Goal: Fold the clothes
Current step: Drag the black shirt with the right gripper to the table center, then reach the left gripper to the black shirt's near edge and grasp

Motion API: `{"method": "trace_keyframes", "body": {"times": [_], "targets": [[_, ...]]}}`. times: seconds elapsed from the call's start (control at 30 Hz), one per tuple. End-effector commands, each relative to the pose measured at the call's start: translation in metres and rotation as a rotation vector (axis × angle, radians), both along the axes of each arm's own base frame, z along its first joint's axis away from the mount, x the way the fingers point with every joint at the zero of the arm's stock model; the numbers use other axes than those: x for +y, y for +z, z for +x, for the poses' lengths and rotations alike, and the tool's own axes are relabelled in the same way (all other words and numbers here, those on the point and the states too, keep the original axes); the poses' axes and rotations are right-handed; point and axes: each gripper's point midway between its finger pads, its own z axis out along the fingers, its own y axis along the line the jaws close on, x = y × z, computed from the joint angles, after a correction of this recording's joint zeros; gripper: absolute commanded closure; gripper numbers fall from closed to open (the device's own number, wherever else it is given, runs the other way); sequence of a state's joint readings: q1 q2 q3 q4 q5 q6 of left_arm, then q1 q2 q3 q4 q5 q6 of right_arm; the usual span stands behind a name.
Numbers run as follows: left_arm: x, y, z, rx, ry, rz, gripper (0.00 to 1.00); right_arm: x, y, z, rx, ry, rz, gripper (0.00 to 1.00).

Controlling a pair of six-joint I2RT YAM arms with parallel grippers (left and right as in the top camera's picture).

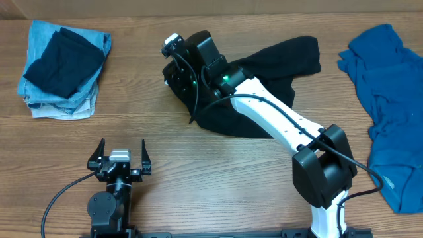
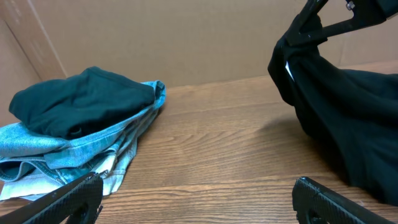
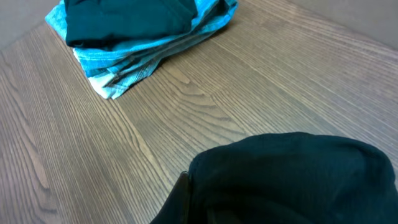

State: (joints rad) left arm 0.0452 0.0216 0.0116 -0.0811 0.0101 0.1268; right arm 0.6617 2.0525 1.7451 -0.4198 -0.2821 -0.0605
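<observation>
Overhead view: The step in hand appears to be the first fold of the black fabric garment (image 1: 281, 56), which lies spread at centre-rear of the wooden bench (image 1: 218, 165). The right tool (image 1: 180, 67) is clenched on the garment's left edge and holds that edge bunched and raised off the bench. The left tool (image 1: 122, 144) sits near the front edge, well apart from all cloth, with its jaws fully spread and nothing between them. A stack of folded clothes (image 1: 63, 66), pale blue denim with a dark item on top, rests at the rear left. A crumpled blue fabric garment (image 1: 386, 99) lies unfolded at the far right.

Left wrist view: Both fingers of the left tool appear at the lower corners with bare bench between them. At upper right, the black cloth hangs in a gathered fold from the closed right tool. The rest of the garment trails on the bench.

Right wrist view: Black cloth fills the lower frame and hides the fingers. The folded stack shows beyond it.

Next move, as a judgement: open the right tool now and let the raised edge drop. The loose cloth may slump or crease as it drops.
</observation>
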Motion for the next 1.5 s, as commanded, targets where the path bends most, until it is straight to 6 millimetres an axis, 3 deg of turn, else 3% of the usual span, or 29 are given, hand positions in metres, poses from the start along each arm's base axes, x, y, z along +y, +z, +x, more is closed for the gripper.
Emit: {"method": "trace_keyframes", "body": {"times": [0.0,0.2,0.3,0.37,0.43,0.47,0.5,0.53,0.57,0.63,0.7,0.73,0.77,0.83,0.87,0.93,1.0,1.13,1.23,1.3,1.4,1.47], "targets": [[0.0,0.0,0.0,-0.008,0.001,-0.002,0.0,0.004,0.009,0.002,-0.03,0.011,0.023,0.94],[0.0,0.0,0.0,-0.008,0.001,-0.003,0.0,0.009,0.023,0.009,-0.07,0.004,0.072,0.02],[0.0,0.0,0.0,-0.008,0.001,-0.003,0.0,0.005,0.042,0.014,-0.098,-0.006,0.095,0.0],[0.0,0.0,0.0,-0.008,0.001,-0.003,0.0,-0.016,0.072,0.02,-0.116,-0.049,0.115,0.0],[0.0,0.0,0.0,-0.008,0.001,-0.002,0.0,-0.064,0.096,0.031,-0.061,-0.184,0.136,0.0],[0.0,0.0,0.0,-0.008,0.001,-0.003,0.0,-0.097,0.103,0.04,-0.025,-0.264,0.139,0.0],[0.0,0.0,0.0,-0.008,0.001,-0.002,0.0,-0.142,0.105,0.049,0.034,-0.375,0.141,0.0],[0.0,0.0,0.0,-0.008,0.001,-0.003,0.0,-0.187,0.099,0.055,0.099,-0.479,0.127,0.0],[0.0,0.0,0.0,-0.008,0.001,-0.003,0.0,-0.211,0.094,0.058,0.131,-0.528,0.112,0.0],[0.0,0.0,0.0,-0.008,0.001,-0.002,0.0,-0.29,0.068,0.057,0.256,-0.691,0.055,0.0],[0.007,0.006,0.0,-0.029,0.042,0.049,0.0,-0.335,0.058,0.053,0.315,-0.785,0.041,0.0],[0.013,0.018,0.0,-0.077,0.074,0.063,0.0,-0.354,0.055,0.051,0.333,-0.824,0.039,0.0],[0.003,0.024,0.001,-0.103,0.017,0.06,0.0,-0.374,0.051,0.048,0.357,-0.868,0.036,0.0],[-0.009,0.015,0.001,-0.068,-0.051,0.053,0.0,-0.39,0.048,0.044,0.366,-0.888,0.015,0.0],[-0.02,0.022,0.0,-0.099,-0.113,0.044,0.0,-0.395,0.046,0.042,0.368,-0.89,-0.004,0.0],[-0.064,0.04,-0.011,-0.155,-0.375,0.014,0.0,-0.402,0.042,0.038,0.369,-0.914,-0.047,0.0],[-0.067,0.054,-0.015,-0.138,-0.391,-0.127,0.0,-0.404,0.041,0.038,0.367,-0.921,-0.054,0.0],[-0.074,0.091,-0.021,-0.022,-0.424,-0.167,0.0,-0.404,0.041,0.039,0.364,-0.921,-0.052,0.0],[-0.075,0.121,-0.005,0.105,-0.422,-0.2,0.0,-0.404,0.041,0.038,0.368,-0.921,-0.054,0.0],[-0.083,0.124,0.011,0.275,-0.438,-0.236,0.0,-0.403,0.04,0.036,0.377,-0.921,-0.058,0.0],[-0.124,0.119,0.038,0.51,-0.554,-0.184,0.0,-0.403,0.039,0.036,0.378,-0.921,-0.058,0.0],[-0.169,0.111,0.06,0.601,-0.604,-0.094,0.0,-0.403,0.039,0.036,0.378,-0.921,-0.058,0.0]]}}
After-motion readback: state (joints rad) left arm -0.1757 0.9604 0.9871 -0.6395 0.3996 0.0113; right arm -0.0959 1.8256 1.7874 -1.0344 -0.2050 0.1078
